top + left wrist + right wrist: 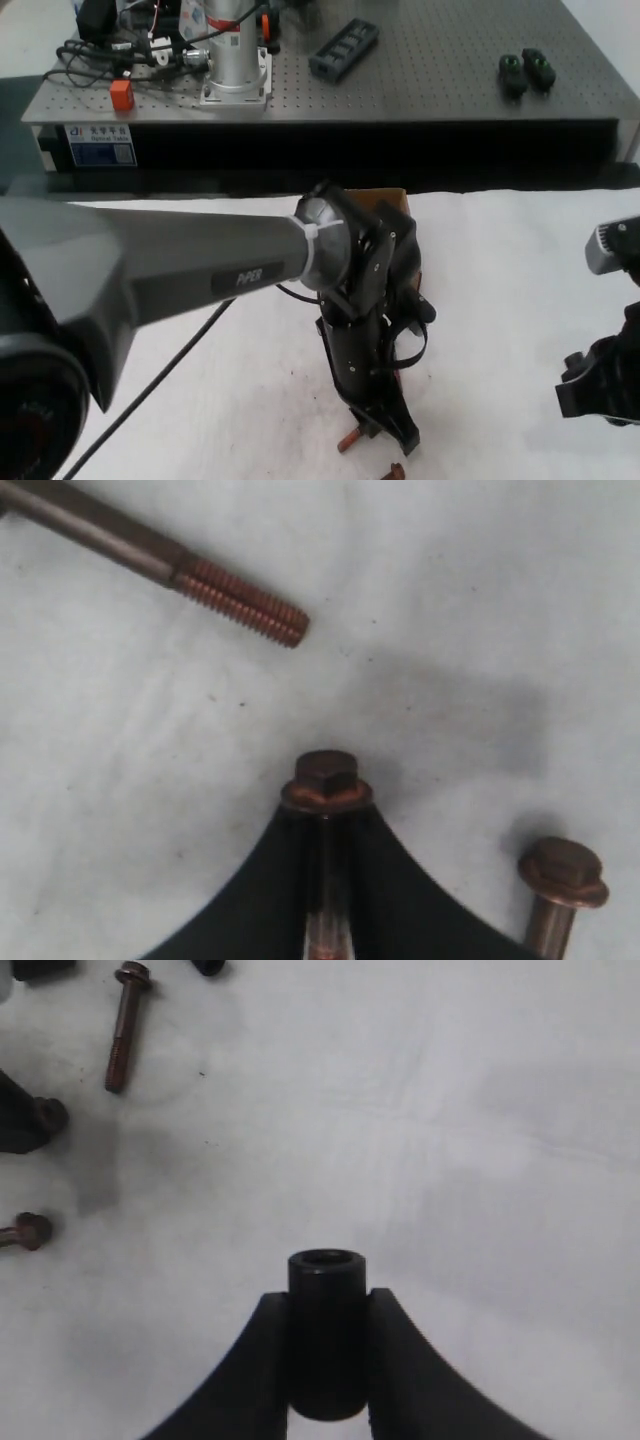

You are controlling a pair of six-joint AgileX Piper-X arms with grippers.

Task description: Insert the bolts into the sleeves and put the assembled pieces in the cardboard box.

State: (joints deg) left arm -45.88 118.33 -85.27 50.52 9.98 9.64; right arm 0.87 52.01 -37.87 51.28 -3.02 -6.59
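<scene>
Now left gripper (325,830) clenched on coppery hex-flange bolt (325,778); right gripper (327,1305) grasping matte black hollow cylindrical sleeve (327,1272) over wrinkled white cloth (480,1110).

White lettering runs along the dark plate (247,277) on my left arm (180,260), and small print I cannot read covers a blue sticker (100,146) on the metal table (430,70) front.

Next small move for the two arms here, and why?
Probably lift the left gripper up from the cloth and swing its bolt toward the right gripper. The left is shut on the bolt, the right on a sleeve with its bore open, and the two stand apart, so they cannot mate yet.
</scene>
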